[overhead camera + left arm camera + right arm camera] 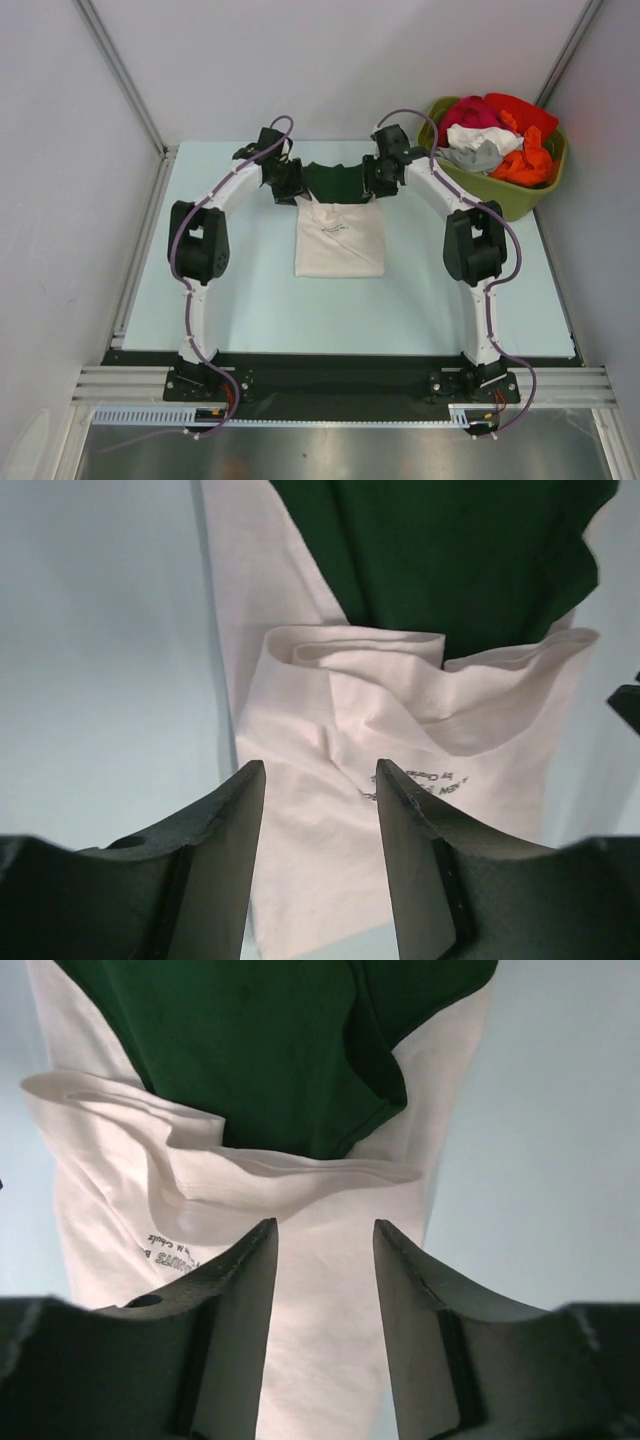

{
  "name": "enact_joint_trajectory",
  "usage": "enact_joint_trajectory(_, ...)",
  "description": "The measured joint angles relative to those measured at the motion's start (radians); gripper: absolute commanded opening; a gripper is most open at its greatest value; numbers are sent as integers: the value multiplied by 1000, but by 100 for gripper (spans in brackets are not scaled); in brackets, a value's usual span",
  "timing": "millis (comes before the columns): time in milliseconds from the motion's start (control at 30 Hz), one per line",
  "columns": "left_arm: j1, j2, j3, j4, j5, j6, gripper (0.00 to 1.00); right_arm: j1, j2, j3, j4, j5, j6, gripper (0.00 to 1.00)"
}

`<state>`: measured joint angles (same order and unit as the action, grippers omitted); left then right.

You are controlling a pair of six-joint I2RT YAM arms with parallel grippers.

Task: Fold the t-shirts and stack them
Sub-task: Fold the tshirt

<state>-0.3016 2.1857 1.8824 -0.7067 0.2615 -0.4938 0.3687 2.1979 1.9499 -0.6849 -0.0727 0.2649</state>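
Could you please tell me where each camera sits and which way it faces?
Top external: above and behind the bases, looking down on the table; left arm and right arm show whole.
Left wrist: on the left wrist, looking down at the cream-white t-shirt; the left gripper, open, fills the bottom.
Right wrist: on the right wrist, looking down likewise; the right gripper, open, shows.
Shared: both wrist views show the dark green t-shirt and the cream one's black lettering.

Both arms bent inward, left gripper (320,772) and right gripper (325,1230) spread, empty
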Motion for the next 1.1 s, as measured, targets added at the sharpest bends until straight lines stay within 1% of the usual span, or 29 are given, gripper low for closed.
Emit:
enact_joint_trajectory(133,0,32,19,-21,-17,43,56,-5,1,-18,0,1,-34,55)
enact_joint_trajectory(200,1,58,34,-24,-19,60,56,-7,3,-26,-2,4,-52,56)
enact_joint_trajectory(400,3,128,76,-44,-1,87,54,-14,25,-28,2,-8,-83,55)
enact_joint_trajectory(467,4,143,86,-44,10,88,53,-14,36,-28,4,-16,-87,54)
enact_joint_trajectory(667,9,172,98,-44,40,85,43,-18,82,-27,14,-32,-87,49)
enact_joint_trajectory(700,10,175,98,-45,41,85,40,-19,89,-27,15,-33,-87,43)
enact_joint_trajectory(767,13,177,98,-43,42,84,37,-20,97,-27,17,-33,-89,35)
enact_joint_trajectory(800,15,177,98,-43,42,84,32,-21,99,-27,18,-32,-90,28)
enact_joint_trajectory(833,18,177,98,-43,42,82,29,-23,99,-27,18,-31,-93,23)
enact_joint_trajectory(867,20,177,98,-41,41,80,26,-24,99,-27,19,-27,-92,16)
enact_joint_trajectory(900,24,177,99,-37,42,76,20,-26,99,-27,21,-21,-94,5)
enact_joint_trajectory(967,31,177,102,-35,42,70,15,-29,99,-26,26,-13,-93,1)
enact_joint_trajectory(1000,36,178,102,-32,41,65,9,-31,99,-26,25,-6,-93,0)
enact_joint_trajectory(1067,46,178,103,-27,41,53,5,-32,99,-26,26,13,-92,0)
enact_joint_trajectory(1100,50,179,103,-25,41,49,1,-32,100,-26,26,24,-92,0)
